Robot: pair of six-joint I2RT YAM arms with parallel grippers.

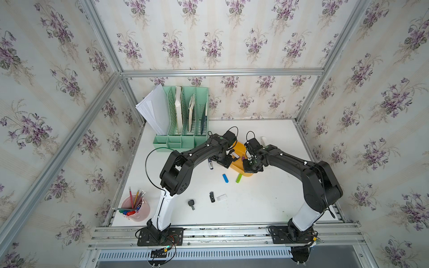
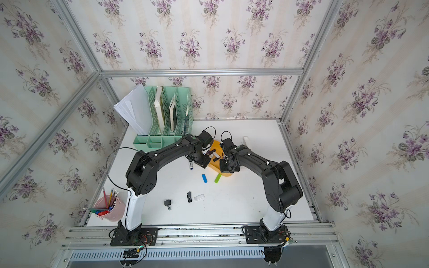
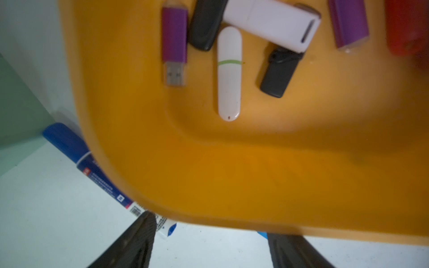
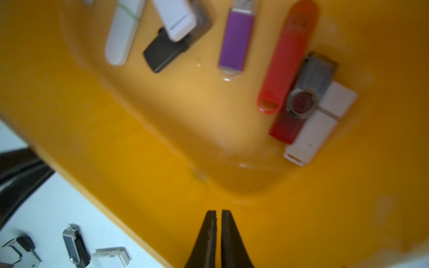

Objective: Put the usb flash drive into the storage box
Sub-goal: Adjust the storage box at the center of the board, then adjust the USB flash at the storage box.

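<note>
The yellow-orange storage box (image 1: 240, 148) (image 2: 214, 166) sits mid-table between my two arms. Several usb flash drives lie inside it, among them a white one with a green stripe (image 3: 229, 74), a purple one (image 4: 235, 41) and a red one (image 4: 287, 58). More drives lie loose on the table in front: blue (image 1: 225, 178), green (image 1: 238, 178), black (image 1: 212, 196) and clear white (image 1: 221, 197). My left gripper (image 3: 213, 246) hangs open and empty over the box's left rim. My right gripper (image 4: 218, 213) is shut on nothing above the box's inner wall.
A blue marker (image 1: 210, 163) lies against the box's left side. A mint-green file organizer (image 1: 183, 116) stands at the back left and a pink pencil cup (image 1: 137, 206) at the front left. A small black key-like piece (image 1: 191, 204) lies near the front.
</note>
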